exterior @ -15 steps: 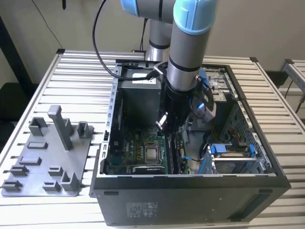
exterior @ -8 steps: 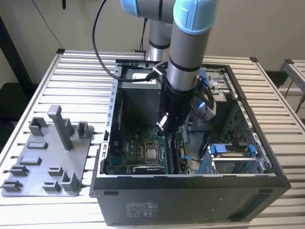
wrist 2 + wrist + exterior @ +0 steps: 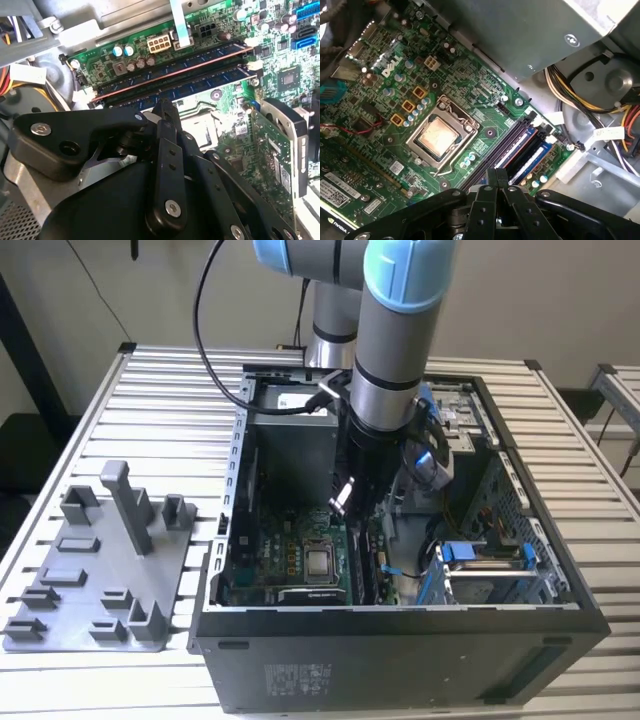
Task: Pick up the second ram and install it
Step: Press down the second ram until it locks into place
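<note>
2 fingertips [image 3: 496, 176] of the claw [image 3: 166, 107] meet above the second ram [image 3: 180, 67].

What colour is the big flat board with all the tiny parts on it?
Green. The motherboard shows it best in the first wrist view.

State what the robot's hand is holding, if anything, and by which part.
Nothing: the hand is shut empty, its tip beside the second ram, which sits in its motherboard slot.

Arm [image 3: 395, 330] is silver tubes with light-blue joint caps and a black cable; gripper [image 3: 167, 112] is all black linkages with silver screws.
</note>
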{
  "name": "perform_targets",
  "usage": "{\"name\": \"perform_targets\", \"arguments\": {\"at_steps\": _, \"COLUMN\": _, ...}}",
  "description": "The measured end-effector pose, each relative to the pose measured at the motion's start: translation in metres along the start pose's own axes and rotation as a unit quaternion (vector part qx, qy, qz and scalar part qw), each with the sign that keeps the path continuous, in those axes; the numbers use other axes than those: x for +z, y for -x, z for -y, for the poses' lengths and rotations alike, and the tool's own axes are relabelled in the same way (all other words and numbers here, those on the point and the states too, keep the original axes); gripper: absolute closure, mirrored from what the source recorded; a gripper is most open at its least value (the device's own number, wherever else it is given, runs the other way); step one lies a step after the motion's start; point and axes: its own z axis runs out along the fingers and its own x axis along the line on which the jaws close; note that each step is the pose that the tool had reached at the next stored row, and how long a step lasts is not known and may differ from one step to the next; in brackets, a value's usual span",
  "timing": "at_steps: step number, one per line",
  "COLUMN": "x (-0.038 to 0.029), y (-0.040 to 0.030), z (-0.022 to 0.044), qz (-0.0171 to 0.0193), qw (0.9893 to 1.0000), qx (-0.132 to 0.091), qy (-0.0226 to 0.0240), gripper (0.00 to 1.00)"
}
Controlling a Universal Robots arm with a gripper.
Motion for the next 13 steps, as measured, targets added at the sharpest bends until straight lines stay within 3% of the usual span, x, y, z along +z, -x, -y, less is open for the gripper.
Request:
{"name": "perform_targets", "arguments": {"at_steps": 6, "x": 0.0001, "y": 0.0000, "z": -0.0001, "qz": 0.0002, "qw": 0.9996, "qx": -0.028, "qy": 0.0000, "gripper": 0.89}}
{"name": "perform_targets", "arguments": {"at_steps": 13, "x": 0.0001, "y": 0.0000, "z": -0.0001, "qz": 0.0007, "qw": 0.9973, "qx": -0.074, "qy": -0.0003, "gripper": 0.89}}
